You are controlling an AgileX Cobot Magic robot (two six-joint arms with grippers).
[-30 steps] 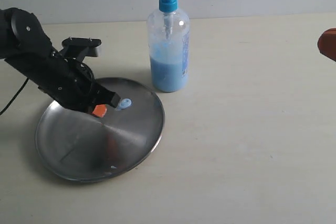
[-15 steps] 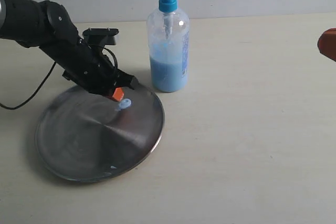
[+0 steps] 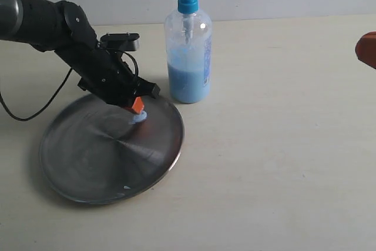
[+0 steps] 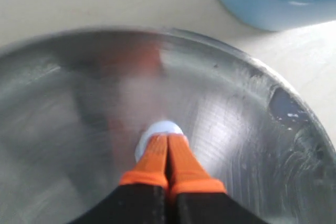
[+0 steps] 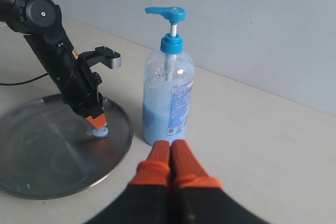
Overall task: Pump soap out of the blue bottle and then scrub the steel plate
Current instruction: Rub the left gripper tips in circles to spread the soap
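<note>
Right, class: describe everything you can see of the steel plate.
The steel plate is wide, round and shallow: brushed grey metal with a low raised rim. It lies flat on the pale table, beside the blue bottle. The shut left tool rests its orange tips on a small soap blob near the plate's bottle-side edge.

Left end effector [image 3: 137,106], angled down, and right end effector [image 5: 170,149] closed.
</note>
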